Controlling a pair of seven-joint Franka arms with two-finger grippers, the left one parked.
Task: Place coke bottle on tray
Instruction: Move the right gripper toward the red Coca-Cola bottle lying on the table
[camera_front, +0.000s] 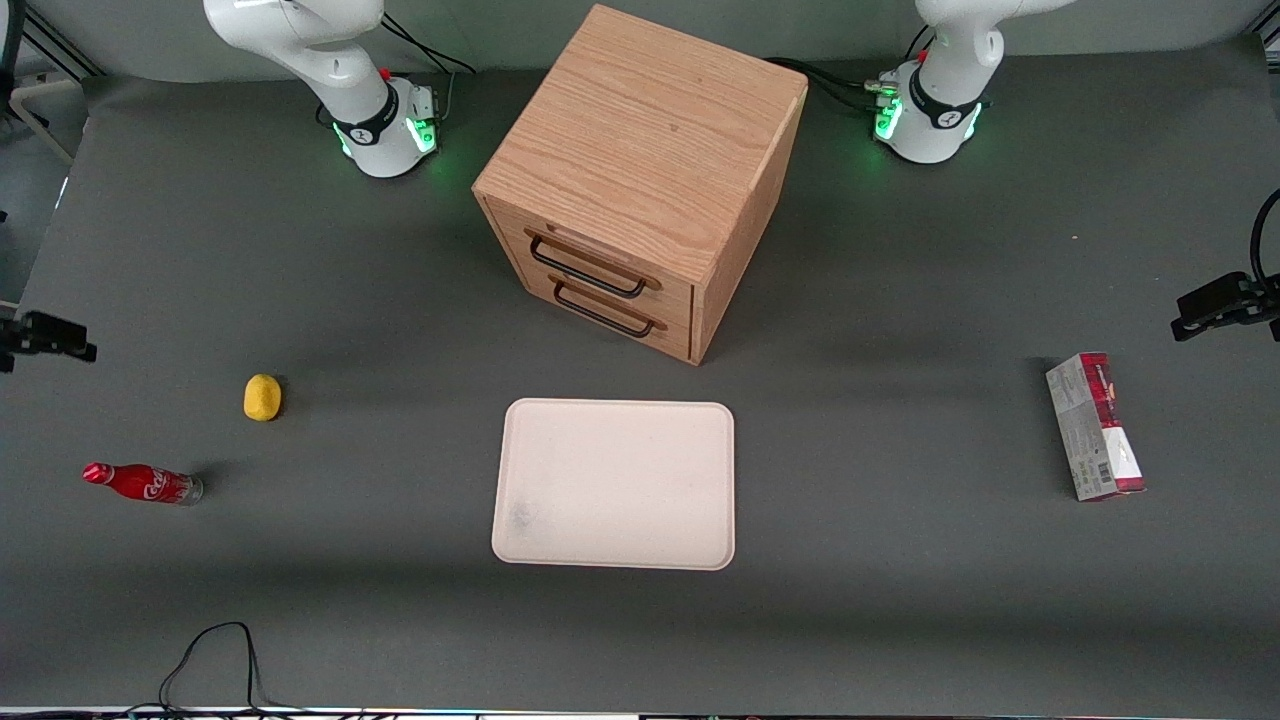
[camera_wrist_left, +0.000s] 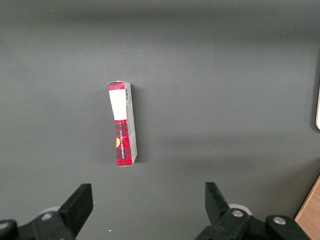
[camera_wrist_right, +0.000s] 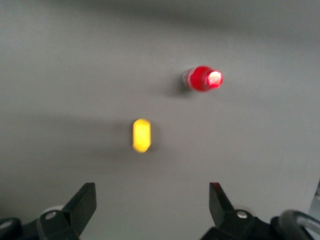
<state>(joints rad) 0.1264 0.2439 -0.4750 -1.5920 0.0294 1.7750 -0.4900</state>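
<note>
The coke bottle (camera_front: 142, 484), small and red with white script, lies on its side on the dark table toward the working arm's end. It also shows in the right wrist view (camera_wrist_right: 202, 79). The cream-white tray (camera_front: 615, 485) lies flat mid-table, in front of the drawer cabinet and nearer the front camera, with nothing on it. My right gripper (camera_wrist_right: 151, 197) is open and empty, high above the table, well apart from the bottle. It is at the left edge of the front view.
A yellow lemon-like lump (camera_front: 262, 397) sits a little farther from the front camera than the bottle and also shows in the right wrist view (camera_wrist_right: 141, 135). A wooden drawer cabinet (camera_front: 640, 180) stands mid-table. A red-and-grey carton (camera_front: 1095, 427) lies toward the parked arm's end.
</note>
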